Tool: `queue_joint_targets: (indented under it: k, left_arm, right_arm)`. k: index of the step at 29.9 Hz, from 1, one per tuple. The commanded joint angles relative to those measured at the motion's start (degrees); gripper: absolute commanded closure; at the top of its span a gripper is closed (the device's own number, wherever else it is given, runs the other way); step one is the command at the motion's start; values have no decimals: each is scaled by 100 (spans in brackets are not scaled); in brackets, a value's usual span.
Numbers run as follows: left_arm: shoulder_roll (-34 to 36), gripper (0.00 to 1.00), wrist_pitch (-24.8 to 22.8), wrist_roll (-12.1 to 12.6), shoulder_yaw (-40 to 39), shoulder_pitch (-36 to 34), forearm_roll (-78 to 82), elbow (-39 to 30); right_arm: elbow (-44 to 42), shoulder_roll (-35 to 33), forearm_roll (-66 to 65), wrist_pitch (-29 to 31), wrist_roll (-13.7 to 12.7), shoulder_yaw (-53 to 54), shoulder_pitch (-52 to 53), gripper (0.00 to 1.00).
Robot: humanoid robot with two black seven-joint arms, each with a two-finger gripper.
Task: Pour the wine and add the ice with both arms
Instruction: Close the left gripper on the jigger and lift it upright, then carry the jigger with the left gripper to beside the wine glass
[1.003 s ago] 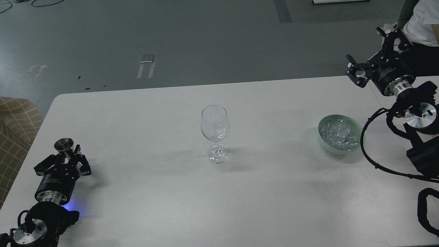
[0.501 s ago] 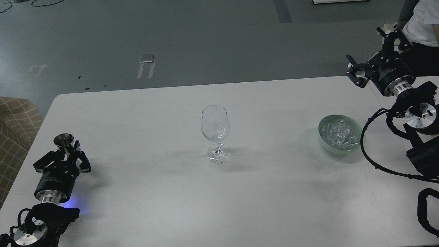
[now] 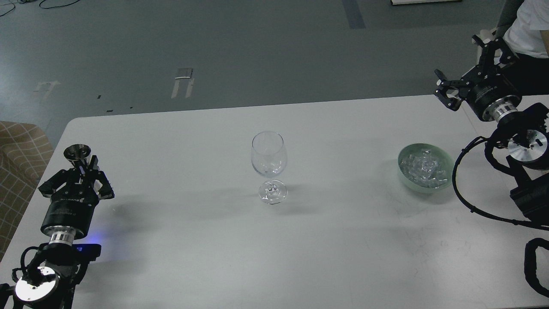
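An empty, upright clear wine glass (image 3: pixel 268 165) stands mid-table. The ice (image 3: pixel 423 168), many small clear chunks, fills a pale green bowl (image 3: pixel 446 154) at the right. My left gripper (image 3: pixel 82 168) at the far left is shut on the stem of a small steel measuring cup (image 3: pixel 77 152), held upright with its mouth up, far left of the glass. No wine shows; the cup's inside can be seen. My right gripper (image 3: pixel 466 65) is open and empty, above the table's far right corner, behind the bowl.
The white table (image 3: pixel 274 240) has its far edge behind the glass. A person in a white shirt (image 3: pixel 529 25) sits close behind my right gripper. A checked sofa (image 3: pixel 17 150) stands left of the table. Black cables (image 3: pixel 463 189) loop beside the bowl.
My left gripper has lifted the steel cup, moving it up and slightly left in the view. My right gripper has shifted very slightly to the right. The glass and bowl have not moved.
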Motion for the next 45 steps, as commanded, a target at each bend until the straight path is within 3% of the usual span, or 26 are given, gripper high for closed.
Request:
queue_joint_targets:
  k: [1, 14, 28, 45]
  left_arm:
    - [-36, 80, 18, 0, 6, -4, -9, -169]
    - [-212, 80, 35, 0, 68, 215, -9, -705]
    - [-818, 83, 598, -9, 849, 163, 17, -1330]
    - [-801, 83, 950, -9, 1956, 93, 253, -1813]
  right_arm:
    - [23, -18, -9, -1, -1, 0, -33, 0]
    - [128, -62, 0, -1, -9, 0, -156, 0]
    - [374, -106, 0, -10, -9, 53, -341, 0]
    - [356, -97, 0, -10, -1, 53, -385, 0]
